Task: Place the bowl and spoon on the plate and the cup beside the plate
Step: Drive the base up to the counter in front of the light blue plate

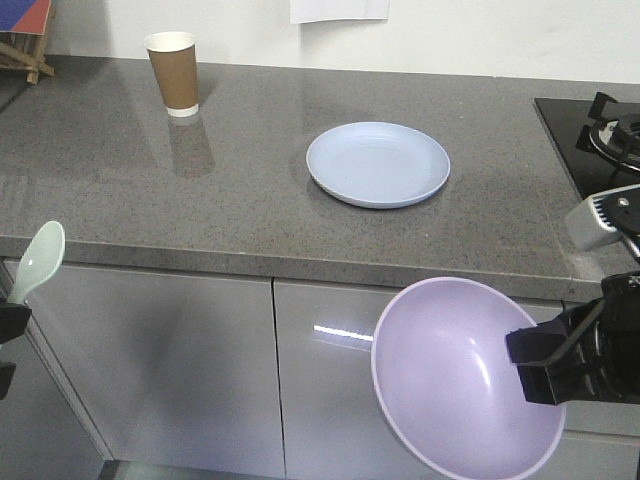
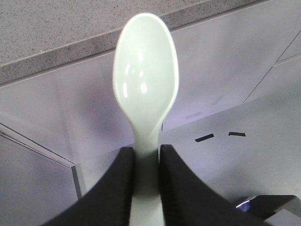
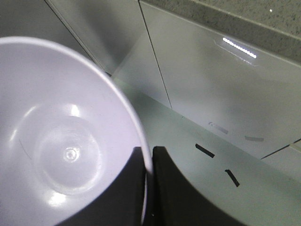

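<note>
- The left fingers [image 2: 117, 188] are closed tight on the flat handle of the spoon [image 2: 145, 80]. The scoop sticks out beyond the tips and faces the wrist camera, which suits laying it down scoop first.
- In the front view the spoon is at the near left, in the air in front of the cabinet doors [image 1: 200, 350] and the bench [image 1: 250, 210] edge. Most of that arm is cut off by the frame, so I cannot say how level the spoon is.
- The right fingers [image 3: 171, 188] are nearly closed, one inside and one outside the rim of the bowl [image 3: 66, 141]. A rim pinch is probably the only hold a wide, smooth bowl offers.
- Held by one edge, the bowl hangs tilted with its hollow turned up towards the front camera. It is at the near right, off the bench and in front of the cabinet, and would need levelling before it is set down.
- The plate [image 1: 378, 163] lies flat and bare on the bench, right of the middle and well apart from both held things. The hob [image 1: 600, 130] is further right.
- The cup [image 1: 174, 72] stands upright at the far left of the bench, well apart from the plate, so that step looks undone.
</note>
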